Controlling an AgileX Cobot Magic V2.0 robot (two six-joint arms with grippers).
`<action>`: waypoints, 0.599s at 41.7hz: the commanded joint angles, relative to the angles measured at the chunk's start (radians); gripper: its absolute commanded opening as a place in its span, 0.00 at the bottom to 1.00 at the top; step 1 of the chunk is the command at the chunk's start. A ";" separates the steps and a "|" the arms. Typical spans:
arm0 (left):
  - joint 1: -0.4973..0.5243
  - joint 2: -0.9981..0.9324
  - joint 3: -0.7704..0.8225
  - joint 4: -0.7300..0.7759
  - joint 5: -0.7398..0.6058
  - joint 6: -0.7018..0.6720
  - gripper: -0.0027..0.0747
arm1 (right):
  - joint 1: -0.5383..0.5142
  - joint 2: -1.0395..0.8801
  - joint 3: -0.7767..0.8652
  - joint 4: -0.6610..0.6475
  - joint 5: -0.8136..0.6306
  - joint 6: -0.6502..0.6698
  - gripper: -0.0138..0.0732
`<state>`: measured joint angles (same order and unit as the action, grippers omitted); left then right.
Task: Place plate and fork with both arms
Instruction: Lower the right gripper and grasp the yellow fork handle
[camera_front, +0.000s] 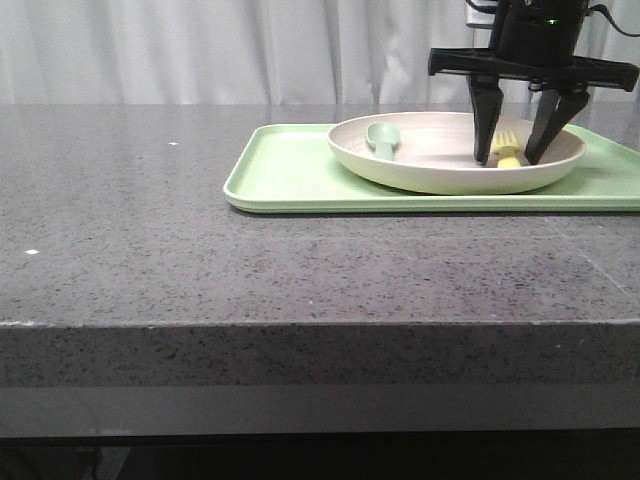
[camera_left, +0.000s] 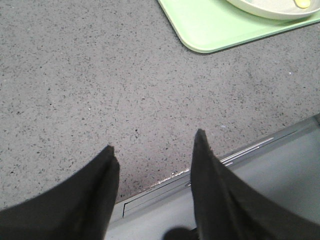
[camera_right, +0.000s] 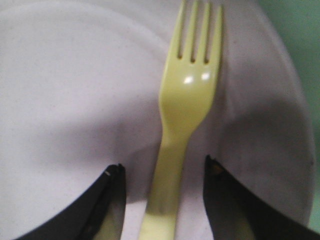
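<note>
The cream plate (camera_front: 440, 160) sits on the light-green tray (camera_front: 285, 170) at the back right of the table. The pale-yellow fork (camera_front: 507, 148) lies in the plate's right part. My right gripper (camera_front: 514, 158) is open, lowered into the plate, one finger on each side of the fork's handle without touching it. In the right wrist view the fork (camera_right: 187, 100) lies on the plate (camera_right: 75, 90), its handle midway in the open gripper (camera_right: 164, 167). My left gripper (camera_left: 152, 142) is open and empty over the table's near edge, not seen in the front view.
A grey-green spoon (camera_front: 383, 137) lies in the plate's left part. The tray's corner (camera_left: 210, 30) and the plate's rim (camera_left: 270, 10) show in the left wrist view. Grey speckled tabletop (camera_front: 130, 200) spreads left of the tray. A curtain hangs behind.
</note>
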<state>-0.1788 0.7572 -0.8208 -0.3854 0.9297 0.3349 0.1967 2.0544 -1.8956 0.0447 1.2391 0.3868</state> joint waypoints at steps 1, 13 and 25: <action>0.001 -0.003 -0.025 -0.025 -0.060 0.003 0.47 | -0.005 -0.060 -0.035 0.003 0.085 -0.001 0.52; 0.001 -0.003 -0.025 -0.025 -0.060 0.003 0.47 | -0.005 -0.060 -0.035 0.002 0.088 -0.001 0.43; 0.001 -0.003 -0.025 -0.025 -0.060 0.003 0.47 | -0.005 -0.060 -0.035 0.002 0.096 -0.010 0.31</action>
<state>-0.1788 0.7572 -0.8208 -0.3854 0.9297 0.3349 0.1967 2.0544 -1.8956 0.0462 1.2391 0.3868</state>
